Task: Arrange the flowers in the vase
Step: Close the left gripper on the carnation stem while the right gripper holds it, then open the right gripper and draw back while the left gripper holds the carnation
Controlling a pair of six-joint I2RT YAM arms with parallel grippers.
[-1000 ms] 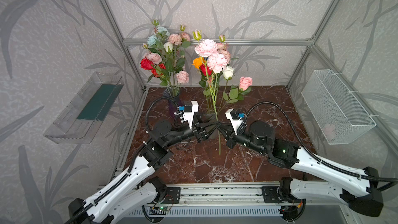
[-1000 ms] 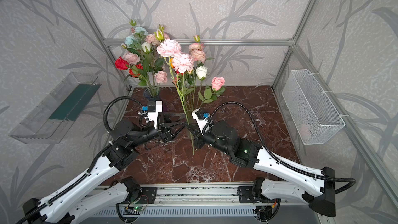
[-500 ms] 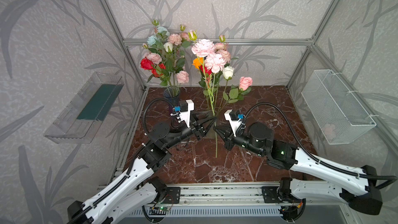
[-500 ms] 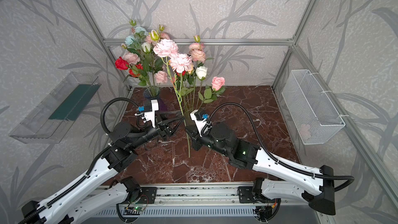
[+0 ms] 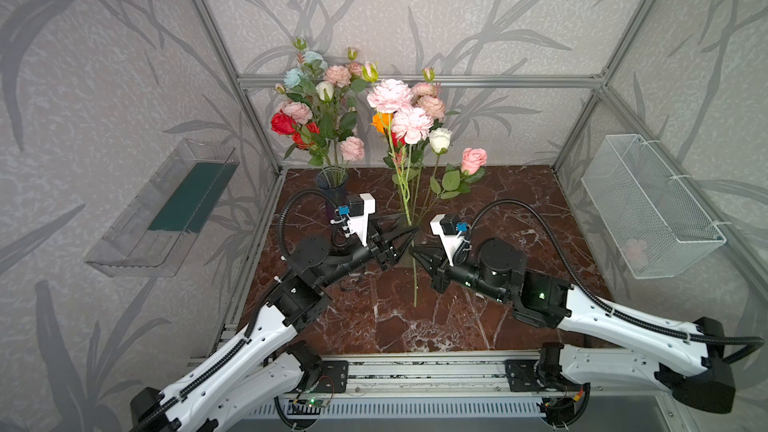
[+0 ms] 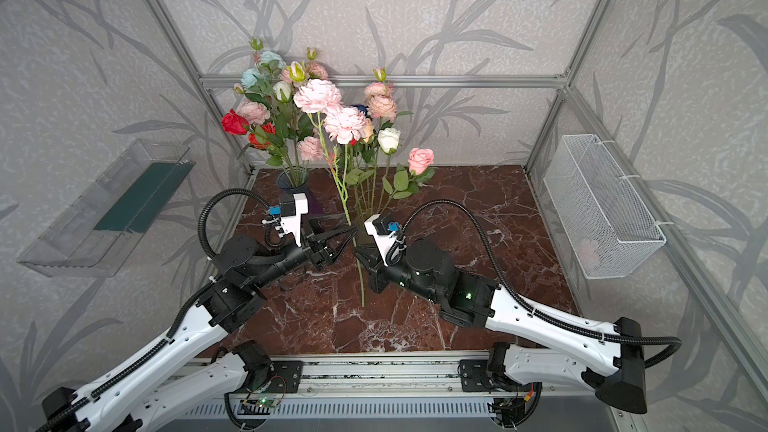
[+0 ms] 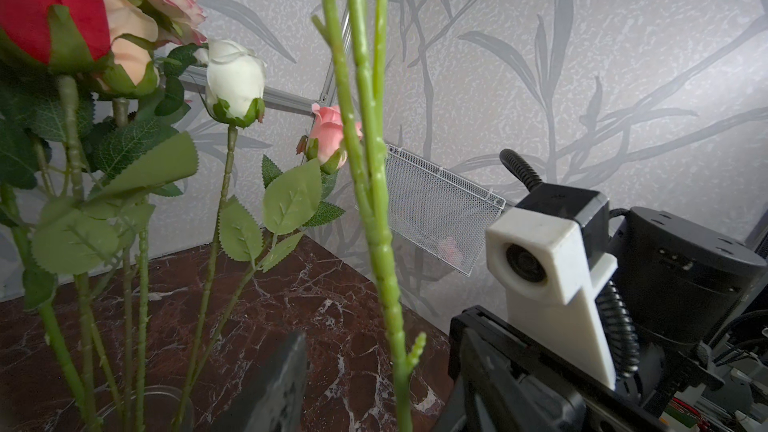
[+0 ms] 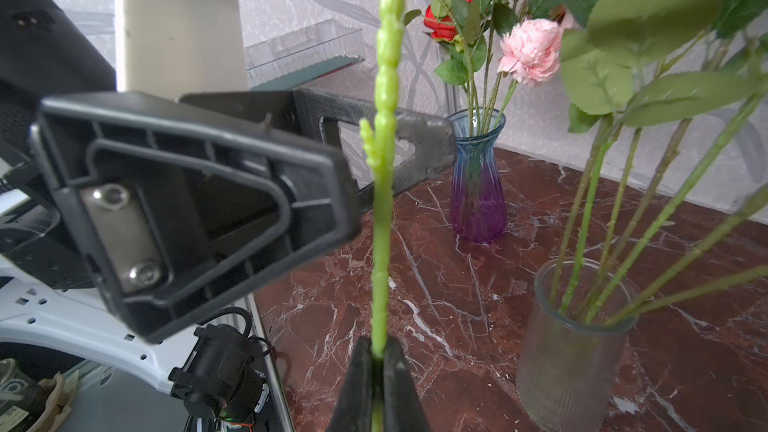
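The worktop (image 5: 519, 209) carries a blue vase (image 5: 331, 187) near its back-left corner and a clear vase (image 8: 573, 351) near its middle, each holding flowers (image 5: 297, 112). The right tool (image 8: 376, 361) is clamped on an upright peony stem (image 5: 415, 284) beside the clear vase. The left tool (image 5: 407, 245) stands half open about the stem, seemingly not touching it.

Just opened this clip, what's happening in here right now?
The right gripper is shut on the lower green stem of a pink peony, holding it upright over the marble tabletop. The left gripper is open close to the same stem, not clamping it. A blue vase at the back and a clear glass vase beside the grippers each already hold several flowers.
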